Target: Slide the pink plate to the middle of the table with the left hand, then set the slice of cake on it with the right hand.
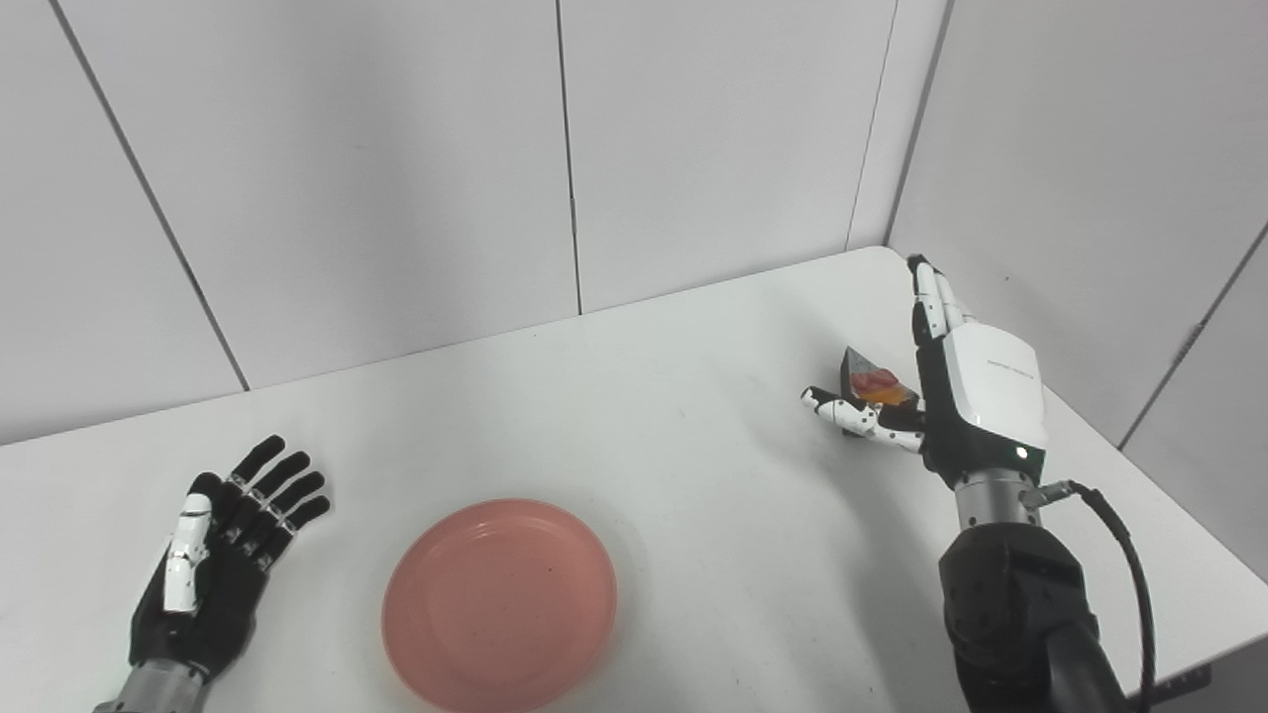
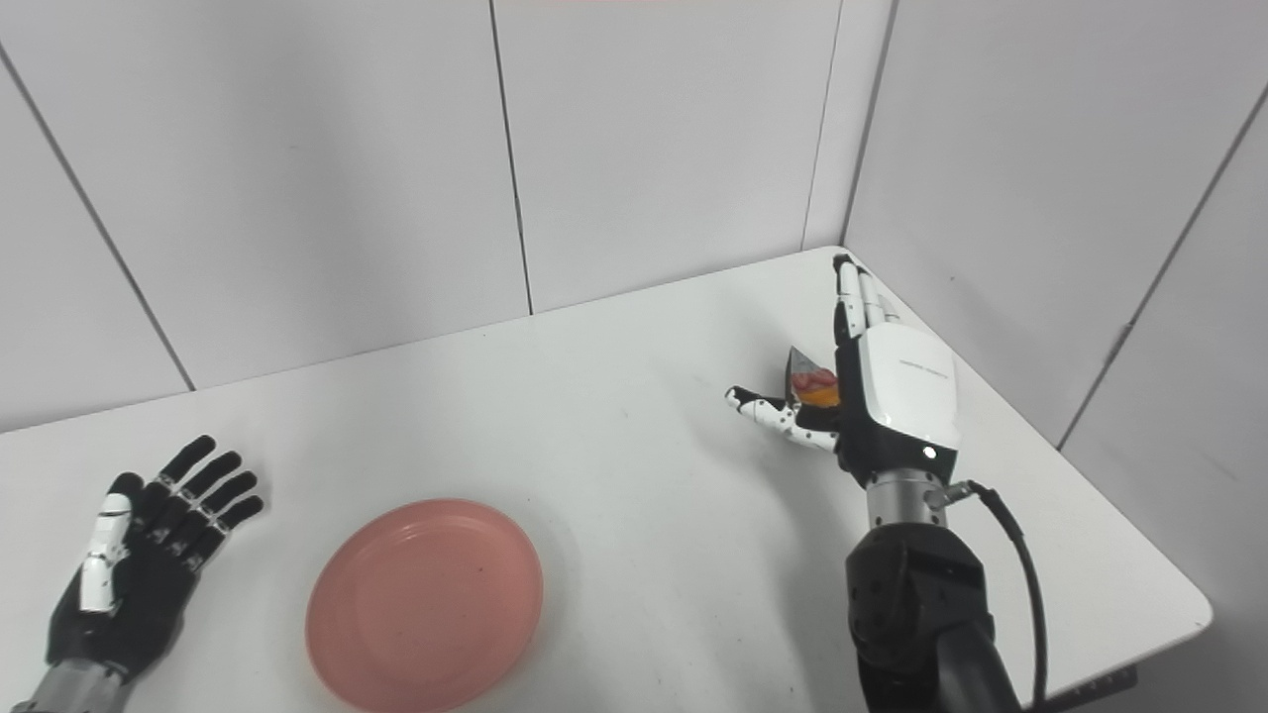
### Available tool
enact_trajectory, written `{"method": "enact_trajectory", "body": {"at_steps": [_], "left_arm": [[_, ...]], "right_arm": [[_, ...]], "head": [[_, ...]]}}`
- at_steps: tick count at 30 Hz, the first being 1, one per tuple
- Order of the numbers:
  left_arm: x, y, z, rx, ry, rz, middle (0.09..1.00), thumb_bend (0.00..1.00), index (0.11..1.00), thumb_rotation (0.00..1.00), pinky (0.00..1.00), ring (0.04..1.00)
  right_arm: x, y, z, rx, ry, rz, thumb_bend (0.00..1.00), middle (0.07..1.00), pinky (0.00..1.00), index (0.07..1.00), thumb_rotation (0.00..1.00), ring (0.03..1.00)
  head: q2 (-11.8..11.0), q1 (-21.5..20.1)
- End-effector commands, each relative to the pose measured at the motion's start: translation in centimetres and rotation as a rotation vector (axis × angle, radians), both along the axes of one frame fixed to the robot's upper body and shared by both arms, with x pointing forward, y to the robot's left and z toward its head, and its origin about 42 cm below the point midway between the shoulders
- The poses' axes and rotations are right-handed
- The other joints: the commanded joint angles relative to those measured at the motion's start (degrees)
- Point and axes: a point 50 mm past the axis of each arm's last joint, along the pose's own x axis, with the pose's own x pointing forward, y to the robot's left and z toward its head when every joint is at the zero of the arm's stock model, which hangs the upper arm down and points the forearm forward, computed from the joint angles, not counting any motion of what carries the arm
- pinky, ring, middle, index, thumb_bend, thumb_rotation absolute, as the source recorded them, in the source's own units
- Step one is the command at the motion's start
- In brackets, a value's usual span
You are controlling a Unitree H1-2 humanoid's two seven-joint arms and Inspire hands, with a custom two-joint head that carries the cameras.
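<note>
flanking cake slice near table corner, right hand seemingly untouching.

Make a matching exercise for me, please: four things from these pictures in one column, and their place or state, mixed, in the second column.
1. pink plate
2. slice of cake
3. left hand
4. right hand

a. open, flat on the table, left of the plate
b. open, fingers straight, beside the cake
c. empty, near the front edge
d. between a thumb and a palm

Pairs: 1-c, 2-d, 3-a, 4-b
</note>
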Motion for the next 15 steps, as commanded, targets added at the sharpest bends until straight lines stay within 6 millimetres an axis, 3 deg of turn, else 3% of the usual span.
{"method": "enact_trajectory", "body": {"at_steps": [1,15], "left_arm": [[-4.8,2.4,-7.3,0.015,0.221,0.042,0.799,0.57,0.79,0.85,0.76,0.788],[-4.7,2.9,-7.1,0.021,0.205,0.031,0.786,0.57,0.776,0.85,0.75,0.777]], "right_arm": [[0.2,-0.9,0.8,-0.007,-0.013,-0.046,1.0,0.982,0.81,1.0,0.64,0.928],[2.5,-3.3,-1.0,0.016,0.103,-0.112,1.0,1.0,0.84,1.0,0.61,0.966]], "head": [[0.2,-0.2],[1.1,-0.4]]}}
